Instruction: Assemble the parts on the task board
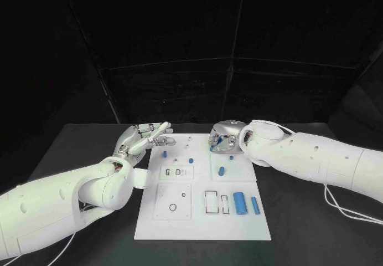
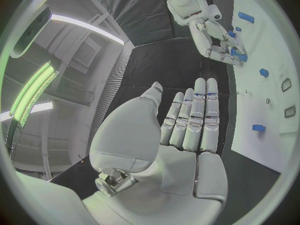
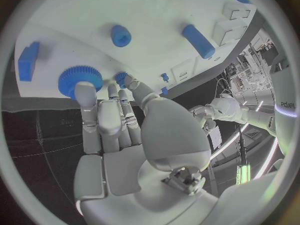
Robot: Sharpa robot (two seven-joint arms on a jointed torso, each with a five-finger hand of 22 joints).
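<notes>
Nearest the robot, the white task board [image 1: 203, 224] lies in the middle of the black worktop [image 1: 307, 221], and on its near right part two long blue cylinders [image 1: 238, 203] lie side by side next to a rectangular slot. Farther up the board, a small blue part [image 1: 221, 171] sits on a raised white block, and other small blue parts [image 1: 165, 152] are scattered toward the far half.

At the board's far left edge the left robot hand [image 1: 144, 138] hovers released, its fingers straight and apart, holding nothing; the left wrist view shows the flat palm and the fingers [image 2: 195, 117] stretched out beside the board.

At the far right of the board the right robot hand [image 1: 225, 138] reaches down to the surface. In the right wrist view its fingertips [image 3: 84, 92] touch a blue gear [image 3: 79, 79]; whether it actually grips the gear cannot be told.
</notes>
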